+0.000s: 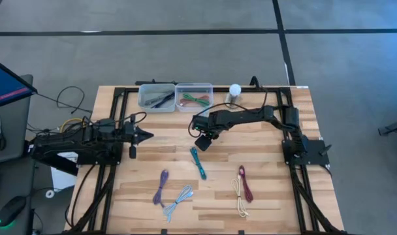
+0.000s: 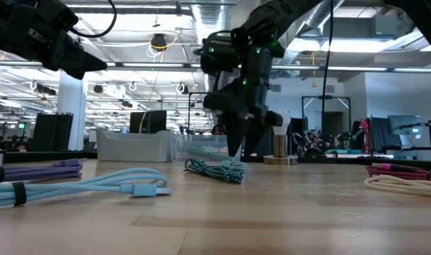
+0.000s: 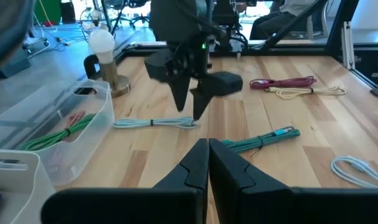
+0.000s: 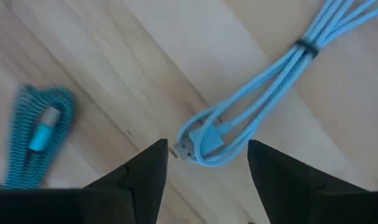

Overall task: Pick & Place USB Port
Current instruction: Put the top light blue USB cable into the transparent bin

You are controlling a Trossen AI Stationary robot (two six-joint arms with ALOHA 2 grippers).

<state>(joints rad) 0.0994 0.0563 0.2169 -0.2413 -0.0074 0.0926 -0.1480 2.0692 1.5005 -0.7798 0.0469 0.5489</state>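
Observation:
My right gripper (image 4: 204, 148) points down, open, low over the middle of the table (image 1: 264, 196). Its fingers stand on either side of the looped plug end (image 4: 198, 142) of a light blue USB cable (image 4: 270, 74), which lies flat on the wood, without touching it. This cable also shows under the gripper in the left wrist view, as a light blue cable (image 3: 155, 123). A teal cable (image 1: 198, 163) lies just nearer. My left gripper (image 1: 143, 136) waits shut and level at the table's left side.
Purple (image 1: 161, 186), another light blue (image 1: 179, 201), red (image 1: 245, 183) and cream (image 1: 239, 199) cables lie toward the near edge. Two clear bins (image 1: 156, 96) (image 1: 194, 96) holding cables and a bulb on a stand (image 1: 234, 91) sit at the far edge.

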